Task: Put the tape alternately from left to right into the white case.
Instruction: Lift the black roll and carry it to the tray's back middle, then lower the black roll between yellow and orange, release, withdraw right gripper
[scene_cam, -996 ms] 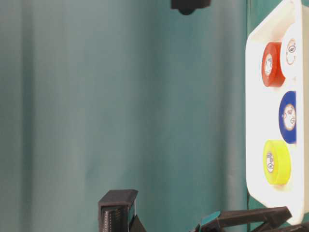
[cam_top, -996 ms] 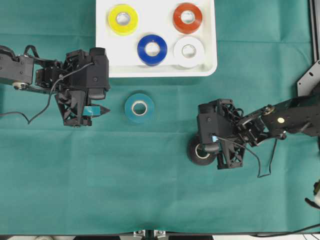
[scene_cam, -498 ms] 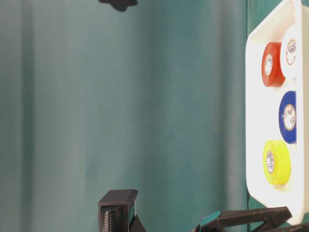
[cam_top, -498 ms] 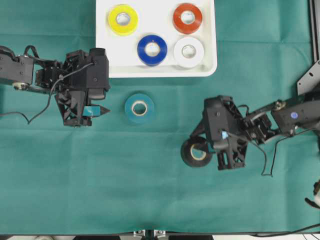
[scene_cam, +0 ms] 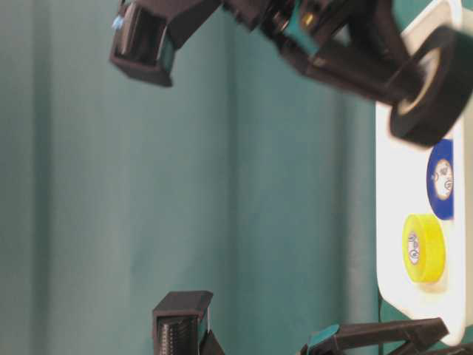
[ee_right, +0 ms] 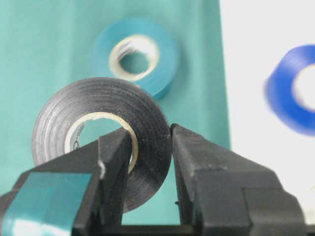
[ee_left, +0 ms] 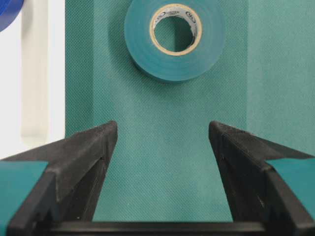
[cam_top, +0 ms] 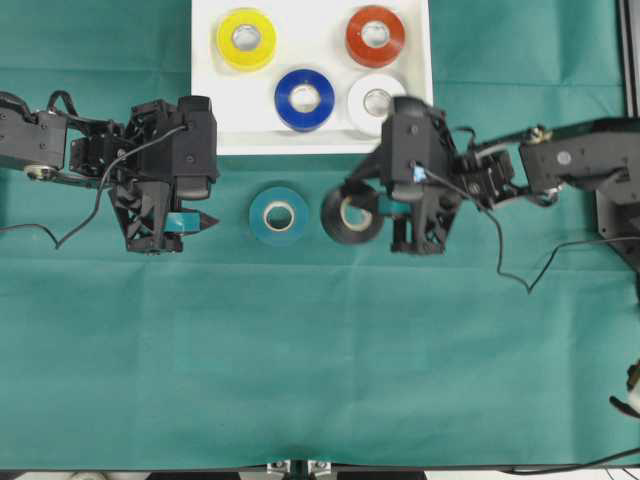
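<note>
My right claw (ee_right: 147, 147) was pinching the black tape roll (cam_top: 351, 215), one finger inside the pale core and the other pressed against the outer wall, so the roll hung roughly flat from the tips. In the overhead view it hung just below the front rim of the white case (cam_top: 412, 140), over the green cloth of the counter (cam_top: 300, 380), and right beside the teal roll (cam_top: 279, 215).

The teal roll lay flat on the cloth, apart from the case and between my two claws. My left claw (ee_left: 162, 142) was spread wide and holding nothing, its fingers pointing at the teal roll with bare cloth between them.

Four rolls lay flat inside the white case. The yellow roll (cam_top: 246, 38) sat at the far left, the orange-red roll (cam_top: 375, 35) at the far right, the blue roll (cam_top: 304, 98) nearer the front rim in the middle, and the white roll (cam_top: 375, 100) beside the blue one, partly hidden under my right arm.

In the table-level view the black roll showed in front of the case, covering part of it, with the blue and yellow rolls visible beside it. In the right wrist view the blue roll was blurred.
</note>
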